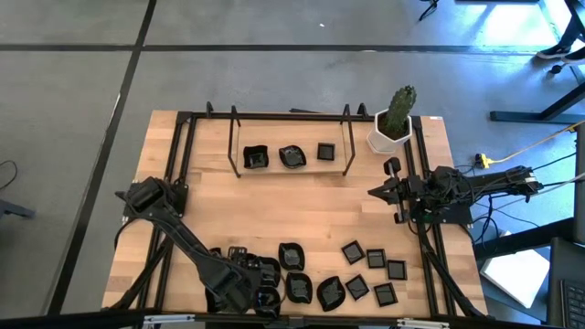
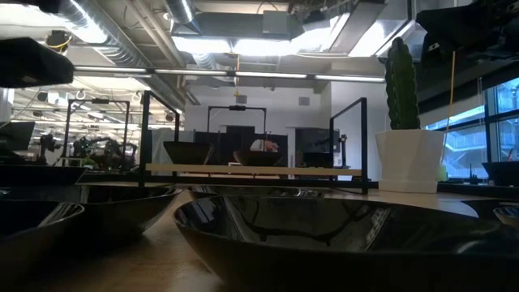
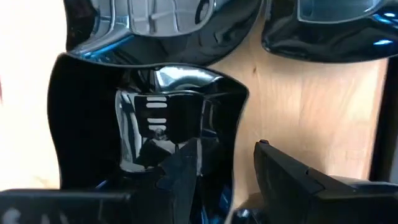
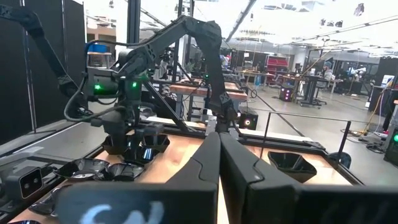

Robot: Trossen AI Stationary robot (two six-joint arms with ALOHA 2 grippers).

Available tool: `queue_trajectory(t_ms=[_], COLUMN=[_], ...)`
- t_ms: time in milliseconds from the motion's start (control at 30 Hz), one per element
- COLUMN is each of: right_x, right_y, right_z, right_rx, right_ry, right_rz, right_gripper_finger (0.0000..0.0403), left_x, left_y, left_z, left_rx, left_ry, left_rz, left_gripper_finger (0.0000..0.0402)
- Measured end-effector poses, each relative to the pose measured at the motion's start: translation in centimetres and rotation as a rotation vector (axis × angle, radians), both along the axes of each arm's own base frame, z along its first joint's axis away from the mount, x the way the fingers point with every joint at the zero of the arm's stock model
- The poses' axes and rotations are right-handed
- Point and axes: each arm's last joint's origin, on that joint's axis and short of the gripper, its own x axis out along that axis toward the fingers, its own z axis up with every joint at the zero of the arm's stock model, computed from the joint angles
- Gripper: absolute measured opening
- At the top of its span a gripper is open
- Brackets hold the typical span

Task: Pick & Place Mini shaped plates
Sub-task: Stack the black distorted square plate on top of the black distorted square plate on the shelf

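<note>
Many small glossy black mini shaped plates (image 1: 352,251) lie along the table's near edge. Three more (image 1: 292,156) sit at the far middle inside a black frame. My left gripper (image 1: 247,279) points down over the near-left cluster, open. In the left wrist view it (image 3: 224,149) straddles the rim of one wavy-edged plate (image 3: 124,112) that lies on the wood. My right gripper (image 1: 373,192) waits at the table's right side, level and shut (image 4: 219,134), with nothing in it. My left gripper comes from above, pointing down. One finger (image 3: 180,177) stands over the plate's hollow and the other (image 3: 292,180) outside the plate's rim (image 3: 235,124). Whether either finger touches the plate cannot be told.
A white pot with a green cactus (image 1: 393,128) stands at the far right corner. Black frame rails (image 1: 178,155) run along the table's left, right and far sides. Other plates (image 3: 323,31) lie close around the one under my left gripper. Bare wood (image 1: 302,210) spans the middle.
</note>
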Motion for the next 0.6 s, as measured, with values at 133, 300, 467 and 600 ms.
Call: queue_trajectory(t_ms=[133, 300, 467, 600], right_x=[0.0, 0.0, 0.0, 0.0], right_y=[0.0, 0.0, 0.0, 0.0], right_z=[0.0, -0.01, -0.01, -0.02], right_rx=[0.0, 0.0, 0.0, 0.0], right_ry=[0.0, 0.001, 0.001, 0.002], right_rz=[0.0, 0.0, 0.0, 0.0], right_gripper_finger=[0.0006, 0.0006, 0.0006, 0.0006], left_x=[0.07, 0.08, 0.14, 0.16], left_y=[0.04, 0.08, 0.17, 0.21], left_z=[-0.09, -0.09, -0.08, -0.1], left_rx=[0.008, 0.023, 0.05, 0.051], left_ry=[-0.003, -0.011, -0.032, -0.031], left_rz=[-0.016, -0.034, -0.038, -0.037], left_gripper_finger=[0.0153, 0.0152, 0.0152, 0.0134])
